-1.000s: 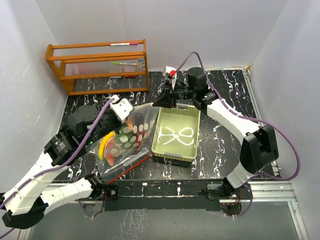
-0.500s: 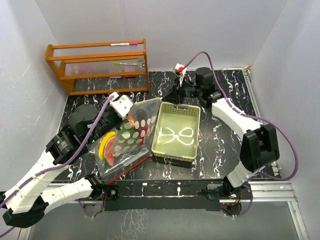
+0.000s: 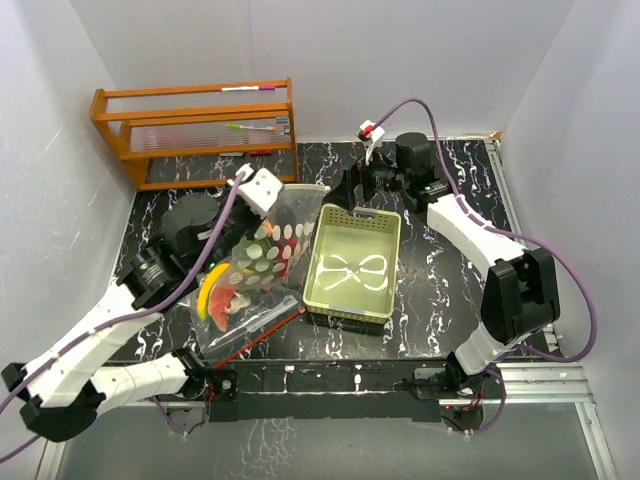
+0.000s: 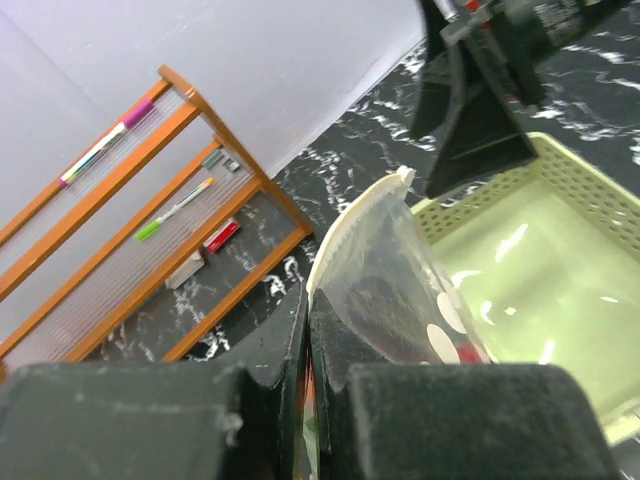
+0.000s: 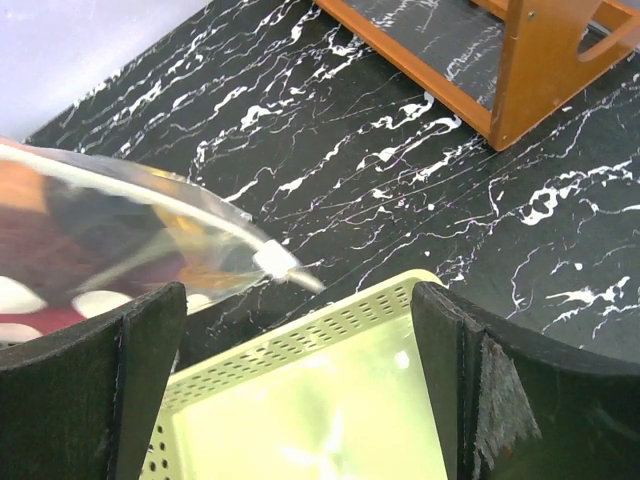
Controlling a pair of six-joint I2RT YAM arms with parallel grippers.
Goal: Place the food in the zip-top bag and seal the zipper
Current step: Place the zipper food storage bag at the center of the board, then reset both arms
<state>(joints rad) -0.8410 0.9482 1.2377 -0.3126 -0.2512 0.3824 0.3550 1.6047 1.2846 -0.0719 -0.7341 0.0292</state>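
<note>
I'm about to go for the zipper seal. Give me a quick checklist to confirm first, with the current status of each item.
1. No food left in the pale green slatted plastic basket: ok.
2. All visible toy food is inside the clear white-dotted zip-top bag: ok.
3. Grip of the left claw on the bag's top edge: ok, shut on it.
4. State of the right claw: ok, open and holding nothing.
5. The bag's free corner between the right claw's fingers: not ok, it lies ahead of them, ungripped.
6. The white zipper strip pressed closed along its length: cannot tell.
</note>
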